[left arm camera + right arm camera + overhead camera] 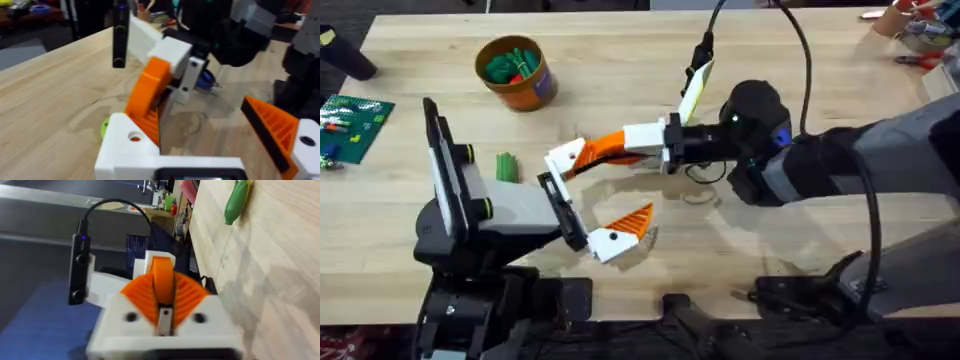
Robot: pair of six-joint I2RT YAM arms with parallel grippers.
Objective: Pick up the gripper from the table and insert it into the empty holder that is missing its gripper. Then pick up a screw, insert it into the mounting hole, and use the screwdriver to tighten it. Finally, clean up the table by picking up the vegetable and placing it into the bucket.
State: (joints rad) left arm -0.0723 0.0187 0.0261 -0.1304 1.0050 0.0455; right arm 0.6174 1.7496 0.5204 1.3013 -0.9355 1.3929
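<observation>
Orange ribbed gripper (588, 155) clamped in right gripper (620, 150), against holder (560, 172); left gripper (582, 205) apart

Desk (620, 60) centre crowded: right tool (570, 160) w/ orange finger reaches across, just above left tool (590, 215). No gap btwn them. Open desk behind, beside bucket (515, 72).

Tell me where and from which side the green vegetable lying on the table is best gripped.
Grip the vegetable across its narrow middle, coming straight down from above. It lies flat on the table as a short ridged bar with both long sides bare. The left arm's body sits close beside it, so a sideways approach looks cramped.
</observation>
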